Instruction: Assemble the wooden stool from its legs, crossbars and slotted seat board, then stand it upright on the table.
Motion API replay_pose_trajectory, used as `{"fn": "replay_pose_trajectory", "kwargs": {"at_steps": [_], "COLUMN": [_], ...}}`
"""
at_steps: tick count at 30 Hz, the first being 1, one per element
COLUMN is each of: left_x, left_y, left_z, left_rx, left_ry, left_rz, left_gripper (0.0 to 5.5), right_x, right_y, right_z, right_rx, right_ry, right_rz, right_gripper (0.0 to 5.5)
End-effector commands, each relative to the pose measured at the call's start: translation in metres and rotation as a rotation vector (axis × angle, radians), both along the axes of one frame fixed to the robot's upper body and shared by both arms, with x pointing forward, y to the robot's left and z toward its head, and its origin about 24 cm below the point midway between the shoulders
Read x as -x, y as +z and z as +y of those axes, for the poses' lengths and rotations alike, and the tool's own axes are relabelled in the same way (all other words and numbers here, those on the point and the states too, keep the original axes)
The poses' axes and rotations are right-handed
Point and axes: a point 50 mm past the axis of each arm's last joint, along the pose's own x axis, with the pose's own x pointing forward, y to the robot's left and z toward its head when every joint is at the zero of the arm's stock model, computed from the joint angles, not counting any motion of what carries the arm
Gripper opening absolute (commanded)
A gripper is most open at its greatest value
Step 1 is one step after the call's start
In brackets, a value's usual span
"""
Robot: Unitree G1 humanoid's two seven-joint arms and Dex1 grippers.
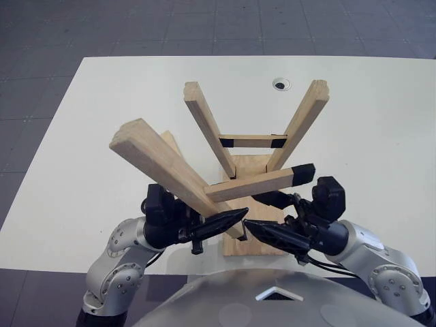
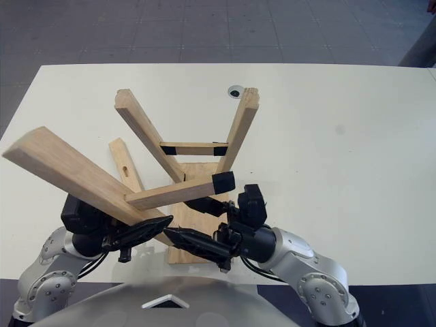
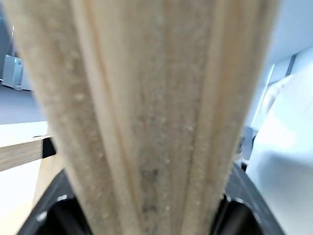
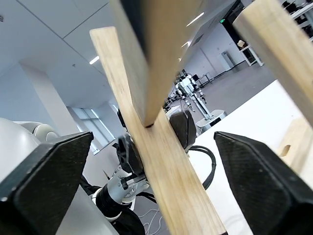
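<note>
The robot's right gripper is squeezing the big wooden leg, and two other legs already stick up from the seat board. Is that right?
Not quite. It is the left gripper that squeezes the big leg, as the left wrist view shows; the right gripper is open. The two other legs do stick up from the seat board.

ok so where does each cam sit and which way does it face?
Left eye: head, facing down-forward at the table; left gripper and right gripper show.
Right eye: same head, same scene.
Left wrist: looks along the leg between its fingers.
Right wrist: looks between its open fingers at that leg, shared with all views.
</note>
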Motion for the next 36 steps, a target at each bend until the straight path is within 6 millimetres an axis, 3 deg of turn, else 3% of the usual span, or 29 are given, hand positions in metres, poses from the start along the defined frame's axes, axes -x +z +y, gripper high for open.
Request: {"fn": "replay_pose_trajectory", "kwargs": {"at_steps": [1, 3, 11, 16, 27, 36], "left_x": [-0.006, -0.007, -0.009, -0.002, -0.006, -0.006], "left_y": [-0.003, -0.006, -0.006, -0.011, -0.039, -0.049], "left_z": [0.009, 0.01, 0.013, 0.011, 0.002, -0.002], "left_rx": [-0.052, -0.054, 0.019, 0.052, -0.04, -0.065], "left_ry": [0.009, 0.011, 0.019, -0.079, -0.144, -0.118], "left_rz": [-0.085, -0.1, -0.131, -0.166, -0.298, -0.306], "left_gripper": [2.05, 2.05, 2.05, 2.05, 2.05, 2.05], "right_x": [-0.011, -0.017, -0.016, -0.019, -0.018, -0.021], "right_y": [0.003, 0.003, -0.015, -0.011, -0.007, -0.005], "right_z": [-0.019, -0.031, -0.064, -0.08, -0.083, -0.081], "right_rx": [0.07, 0.122, 0.3, 0.332, 0.352, 0.356], "right_ry": [-0.081, -0.132, -0.203, -0.269, -0.26, -0.257], "right_rz": [-0.047, -0.066, -0.078, -0.107, -0.12, -0.128], "right_gripper": [5.26, 5.5, 5.5, 5.5, 5.5, 5.5]}}
